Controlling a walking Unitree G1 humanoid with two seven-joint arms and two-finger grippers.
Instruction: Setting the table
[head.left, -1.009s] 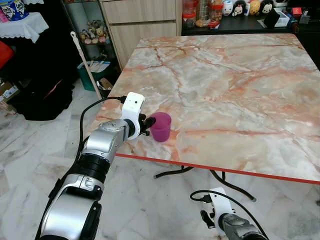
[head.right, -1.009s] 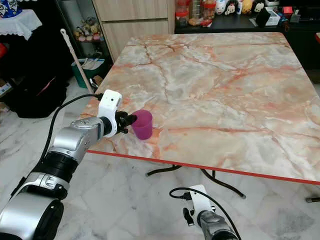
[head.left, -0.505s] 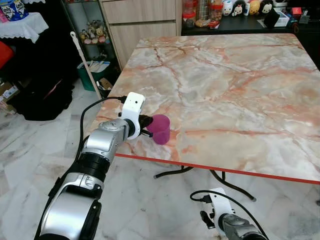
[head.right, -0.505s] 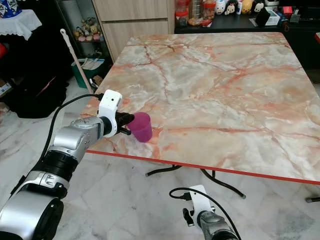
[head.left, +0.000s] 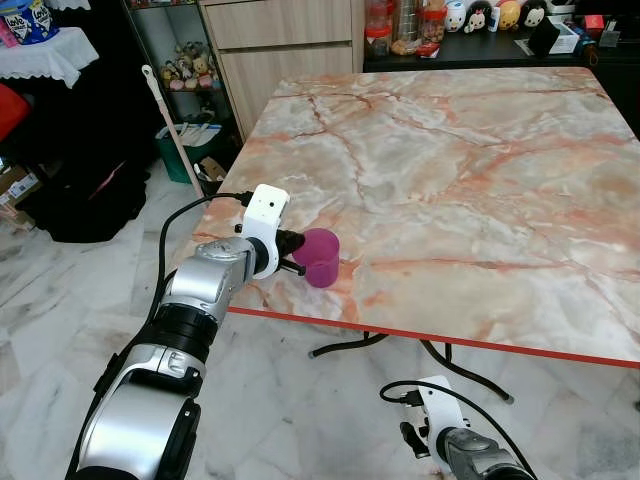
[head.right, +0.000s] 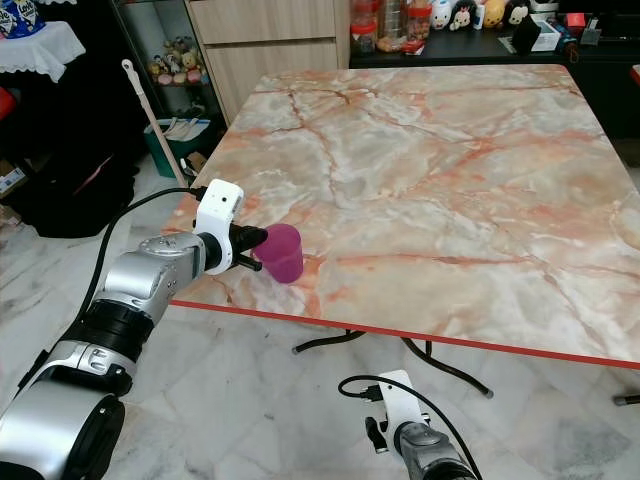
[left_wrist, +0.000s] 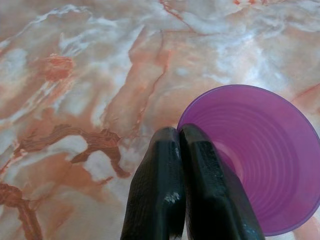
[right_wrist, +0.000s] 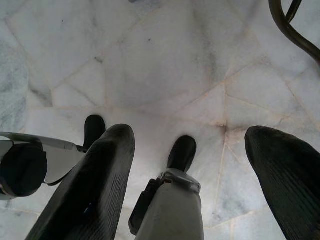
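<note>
Barely any movement lately: left gripper (head.left: 297, 256) fingers pinch the purple cup's (head.left: 321, 257) rim near the worktop (head.left: 480, 190) corner. Right gripper (right_wrist: 190, 165) hangs open. Lots left to set, I'd say.

- No lettering, label, brand, number or sign can be read with any confidence.
- The blue-and-white container (head.left: 27, 17) on the cloth-covered stand carries print too small to read.
</note>
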